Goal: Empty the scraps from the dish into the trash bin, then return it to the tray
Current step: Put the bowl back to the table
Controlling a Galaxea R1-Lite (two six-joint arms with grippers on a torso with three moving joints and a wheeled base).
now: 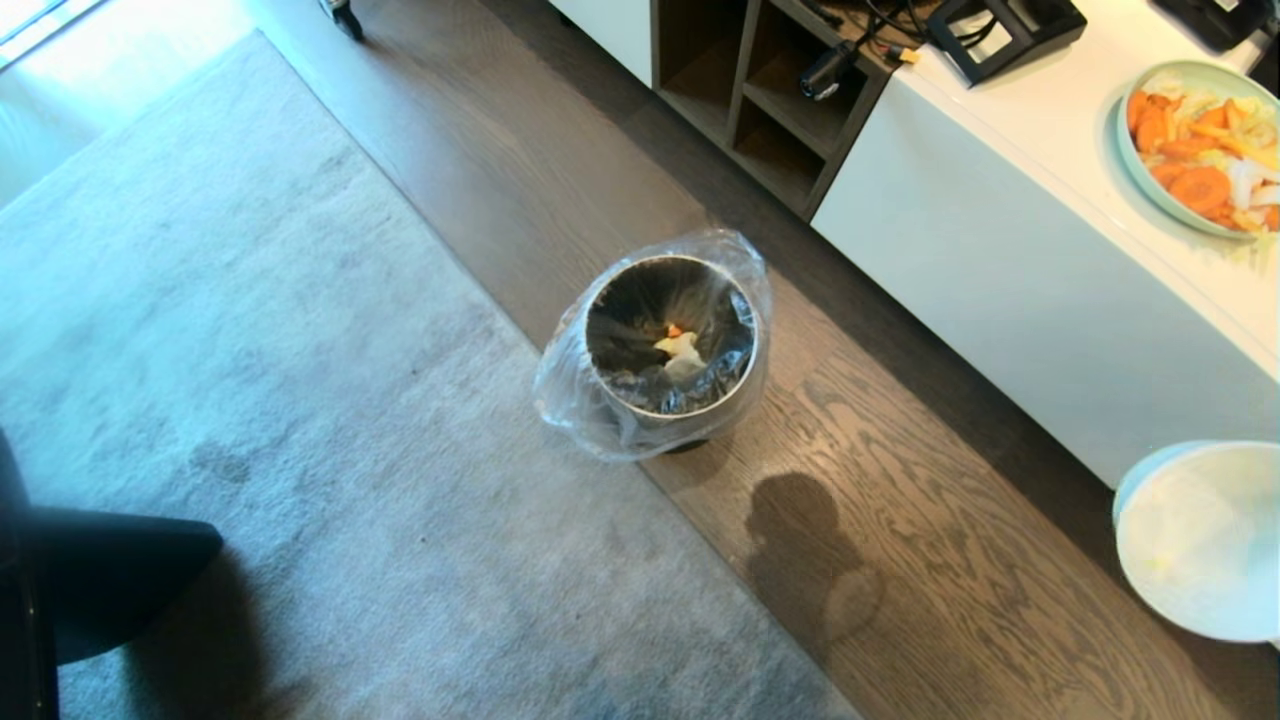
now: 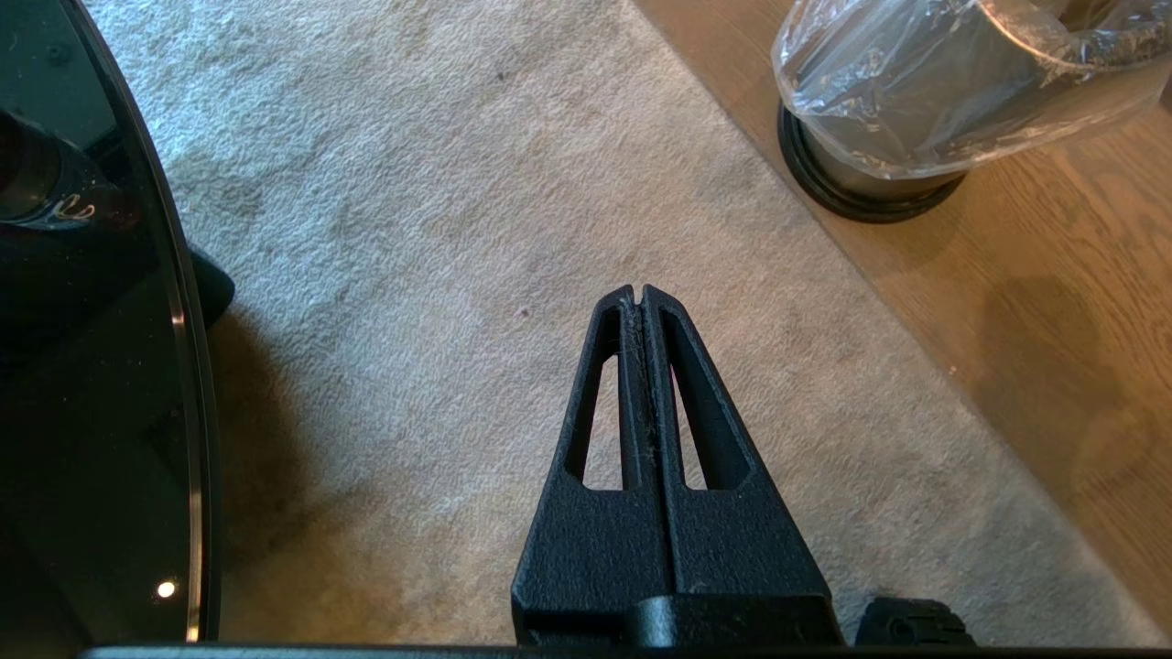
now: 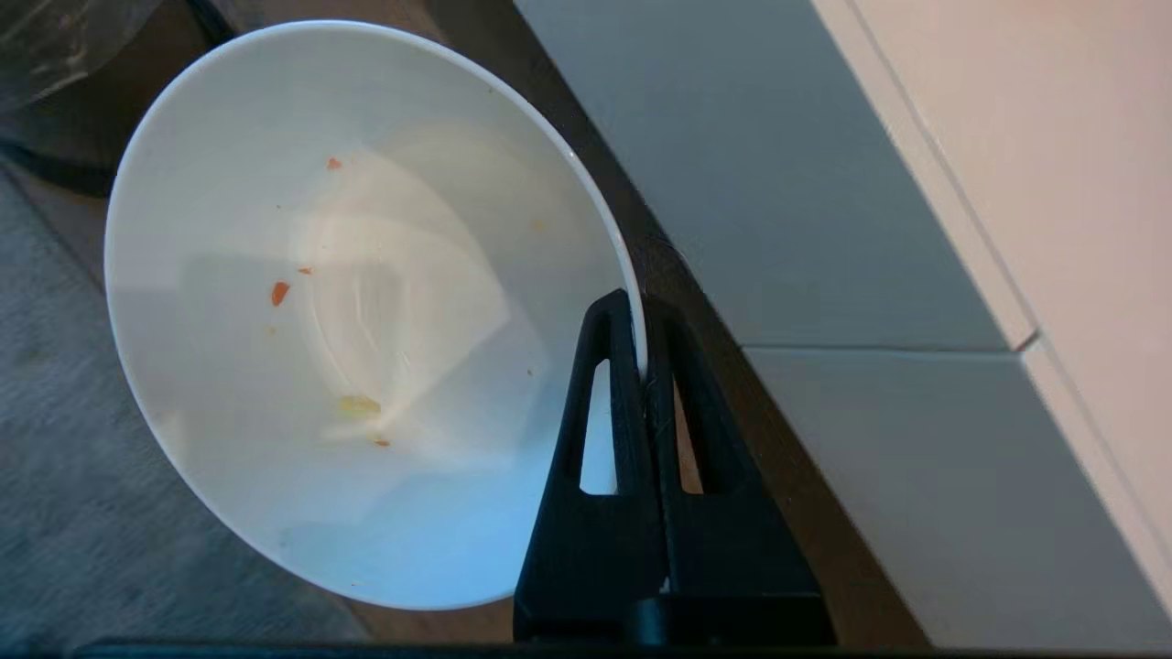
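Right gripper (image 3: 644, 316): we see its two black fingers pressed together on the rim of the dish, one inside the wall, one outside; the bowl is its only load.
Dish (image 3: 366, 311): the white bowl hangs from our closed fingers by its near rim and spreads away from the fingertips, tipped so that its inside faces the wrist camera. In the head view it shows at the right edge (image 1: 1200, 540), low, above the wood floor.
Scraps in the dish: only tiny orange flecks and one pale yellow bit cling to the inner wall, well away from the fingertips.
Cabinet (image 3: 824, 183): the white cabinet front stands just beside our right gripper, on the side away from the bowl.
Trash bin (image 1: 672, 340): farther off, past the bowl's far rim, standing upright on the wood floor at the carpet's edge, clear liner bag folded over its steel rim.
Scraps in the bin (image 1: 680, 348): pale pieces and an orange one lie at the bottom.
Left gripper (image 2: 638, 295): its fingers are pressed together on nothing, hanging over the carpet (image 2: 458, 229), the bin well beyond its tips.
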